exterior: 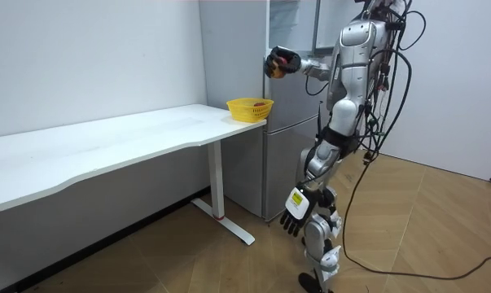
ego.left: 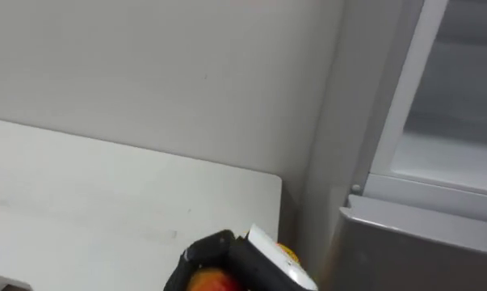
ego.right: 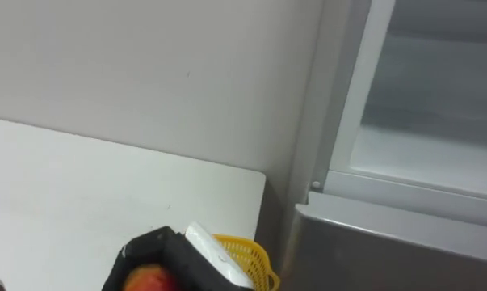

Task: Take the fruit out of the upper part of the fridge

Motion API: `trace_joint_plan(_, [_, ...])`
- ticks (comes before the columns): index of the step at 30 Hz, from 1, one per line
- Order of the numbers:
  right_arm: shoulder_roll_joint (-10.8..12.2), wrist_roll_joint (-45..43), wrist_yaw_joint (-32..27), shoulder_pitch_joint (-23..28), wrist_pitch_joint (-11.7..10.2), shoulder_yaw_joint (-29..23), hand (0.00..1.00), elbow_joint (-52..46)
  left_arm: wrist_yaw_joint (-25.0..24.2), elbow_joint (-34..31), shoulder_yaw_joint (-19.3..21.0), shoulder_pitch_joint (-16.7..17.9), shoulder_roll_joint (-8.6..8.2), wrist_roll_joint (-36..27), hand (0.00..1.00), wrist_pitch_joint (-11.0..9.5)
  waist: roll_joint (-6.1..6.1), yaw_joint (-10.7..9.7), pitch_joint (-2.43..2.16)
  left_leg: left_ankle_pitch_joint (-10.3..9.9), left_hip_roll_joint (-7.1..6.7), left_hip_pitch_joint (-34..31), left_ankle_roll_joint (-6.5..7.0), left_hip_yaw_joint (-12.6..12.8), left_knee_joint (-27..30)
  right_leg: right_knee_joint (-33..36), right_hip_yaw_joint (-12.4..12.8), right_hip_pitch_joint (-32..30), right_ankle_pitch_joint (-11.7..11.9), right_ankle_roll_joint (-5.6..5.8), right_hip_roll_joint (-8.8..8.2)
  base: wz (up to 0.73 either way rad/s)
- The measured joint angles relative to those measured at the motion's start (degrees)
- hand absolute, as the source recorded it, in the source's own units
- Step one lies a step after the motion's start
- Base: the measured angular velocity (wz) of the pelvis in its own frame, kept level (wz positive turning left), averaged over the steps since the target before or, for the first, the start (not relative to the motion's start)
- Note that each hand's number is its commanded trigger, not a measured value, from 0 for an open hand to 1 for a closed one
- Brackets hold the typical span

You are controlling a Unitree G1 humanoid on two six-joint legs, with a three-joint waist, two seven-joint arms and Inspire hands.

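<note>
- The right hand (ego.left: 215,249) was clenched around a red-and-yellow fruit (ego.left: 211,281), with its dark fingers curled over the top and the far side of it.
- The fruit sat inside the curl of those fingers, pressed against the palm. Its red skin showed below them at the bottom edge of the eye views.
- In the room view this hand was raised at about shoulder height. It was level with the upper fridge compartment (ego.left: 449,158) and above a yellow basket (ego.right: 245,254).
- The basket stood on the end of the white table (ego.left: 106,194), just beside the fridge (ego.left: 421,238). It lay beyond and below the holding fingers.
- The lower part of the fruit and most of the palm were cut off by the frame, so the kind of fruit was hard to make out.
- The back of the hand hid most of the basket, and only part of its rim and mesh showed.
- The open upper compartment lay to the right of the fingers, with a pale shelf visible and its contents unclear.
- The left hand (exterior: 295,218) hung by the thigh, fingers released and slack, holding nothing.
</note>
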Motion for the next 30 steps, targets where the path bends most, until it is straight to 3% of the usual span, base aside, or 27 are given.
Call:
trace_joint_plan(7, [1.05, 0.02, -2.27, -0.18, 0.23, 0.63, 1.00, 6.17, -0.07, 0.02, 0.17, -0.12, 0.18, 0.20, 0.00, 0.05, -1.08, 2.21, 0.62, 0.01, 0.05, -0.27, 0.04, -0.06, -0.07, -1.12, -1.53, 0.78, -0.20, 0.14, -0.52, 0.10])
trace_joint_plan(12, [0.48, 0.33, -4.34, -0.33, 0.23, 0.55, 1.00, 6.83, 0.02, -0.21, -0.03, -0.25, 0.32, 0.25, 0.00, 0.95, -1.18, 1.86, 0.60, 0.02, -0.02, -0.97, 0.10, -0.11, 0.00, -1.72, -2.69, 0.91, -0.44, 0.51, -1.08, 0.15])
trace_joint_plan(17, [0.00, 0.23, -8.37, -2.38, 0.23, 0.38, 1.00, 11.29, -0.14, -1.90, 0.49, -0.27, 0.63, 1.25, 0.00, 1.03, -2.02, 1.82, 0.26, 0.05, 0.03, -1.75, 0.14, -0.02, 0.34, -2.49, -3.71, 1.18, -0.51, 0.64, -1.36, 0.15])
trace_joint_plan(18, [-0.35, 0.29, -9.26, -2.58, 0.23, 0.20, 1.00, 12.41, -0.20, -2.49, 0.95, -0.29, 0.72, 1.40, 0.00, 1.01, -2.50, 1.88, 0.10, 0.07, 0.04, -2.06, 0.14, -0.02, 0.43, -2.70, -4.22, 1.20, -0.50, 0.65, -1.53, 0.20])
trace_joint_plan(22, [-2.53, 0.33, -11.04, -2.72, 0.26, -1.78, 1.00, 13.46, -0.46, -2.30, 1.96, -0.79, 0.91, 1.54, 0.00, 1.00, -3.90, 2.02, 0.41, 0.16, -0.02, -2.15, 0.27, 0.50, 0.50, -2.92, -4.69, 1.60, -0.63, 0.87, -1.85, 0.10])
trace_joint_plan(27, [-2.85, 2.67, -12.80, -3.90, 0.26, -3.91, 1.00, 13.46, -0.55, -2.30, 2.55, -1.14, 1.21, 1.25, 0.00, 1.07, -5.00, 1.93, 0.54, 0.16, -0.01, -2.20, 0.27, 0.90, 0.39, -3.02, -4.81, 1.61, -0.72, 1.01, -1.94, 0.02])
trace_joint_plan(30, [-4.83, 3.54, -13.14, -4.01, 0.26, -4.58, 1.00, 13.47, -0.50, -2.39, 3.67, -1.02, 1.26, 1.34, 0.00, 1.07, -5.24, 1.93, 0.52, 0.16, 0.00, -2.20, 0.27, 0.90, 0.42, -3.49, -5.74, 2.15, -0.70, 1.07, -2.21, 0.12])
